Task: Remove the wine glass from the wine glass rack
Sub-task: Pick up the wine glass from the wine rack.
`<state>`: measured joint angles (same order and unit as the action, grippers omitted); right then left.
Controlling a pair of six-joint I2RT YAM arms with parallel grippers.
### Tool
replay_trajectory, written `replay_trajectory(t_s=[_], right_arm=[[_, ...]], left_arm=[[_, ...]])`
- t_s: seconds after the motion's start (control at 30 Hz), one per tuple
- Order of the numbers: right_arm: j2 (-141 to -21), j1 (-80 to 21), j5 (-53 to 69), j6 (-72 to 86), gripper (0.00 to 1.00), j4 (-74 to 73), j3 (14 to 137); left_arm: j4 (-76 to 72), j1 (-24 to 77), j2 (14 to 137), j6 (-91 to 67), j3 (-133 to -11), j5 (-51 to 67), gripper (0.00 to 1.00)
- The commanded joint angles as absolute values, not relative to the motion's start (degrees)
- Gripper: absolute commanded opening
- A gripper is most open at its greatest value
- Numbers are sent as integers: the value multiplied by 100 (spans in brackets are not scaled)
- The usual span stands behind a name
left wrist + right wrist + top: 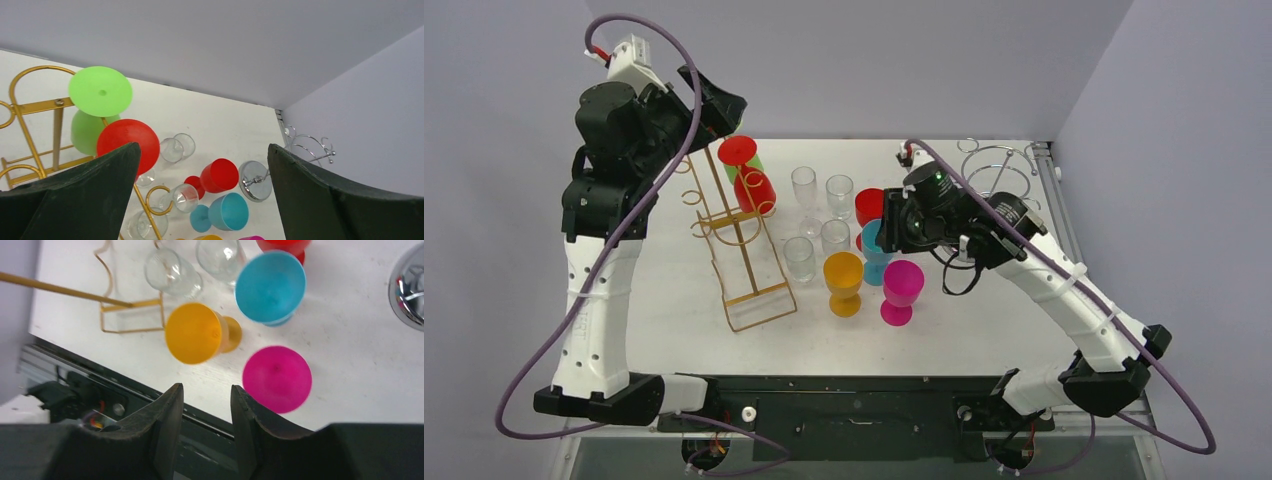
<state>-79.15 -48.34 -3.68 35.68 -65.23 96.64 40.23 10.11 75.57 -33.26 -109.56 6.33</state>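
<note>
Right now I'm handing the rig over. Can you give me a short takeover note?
Left gripper: open, empty, up by the top of the rack, not touching any glass.
Right gripper: fingers a little apart, empty, over the table near the pink glass.
The green glass and red glass hang on the rack.
Done: approach only; neither hanging glass is gripped.
Left: close on one hanging glass, probably with the left gripper, slide it off the rack and set it down.
</note>
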Motion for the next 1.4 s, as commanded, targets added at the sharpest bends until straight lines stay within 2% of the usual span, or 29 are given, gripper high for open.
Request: replay_trajectory(t_s=[0.0,0.1,0.3,0.57,0.7,0.83,1.03,1.37], right_arm=[[-7993,-4510,216,3792,38,-5574,10353],[-8398,-4303,711,3973,40,-4855,10806],[-9407,-4221,1326,4230,44,-4032,11927],[-10649,-4107,1883,4771,48,-2754,12730],[-11139,-4105,2015,5158,48,-2048,12934],[-11591,-4124,2073,5592,48,-1322,13145],[-12129,-4306,1910,5923,45,-929,13354],[-12118,-4385,1539,5935,39,-835,12869]], left_arm=[[4356,908,7651,-3058,-11194,131,96],[4517,905,7647,-2947,-11181,54,96],[5086,802,7606,-2525,-11352,-1031,96],[5330,651,7450,-2392,-11240,-1294,97],[5472,469,7304,-2289,-11054,-1681,97],[5396,225,7138,-2378,-10740,-1455,98],[5311,41,6965,-2423,-10445,-1284,98],[5207,31,6840,-2500,-10246,-1041,98]])
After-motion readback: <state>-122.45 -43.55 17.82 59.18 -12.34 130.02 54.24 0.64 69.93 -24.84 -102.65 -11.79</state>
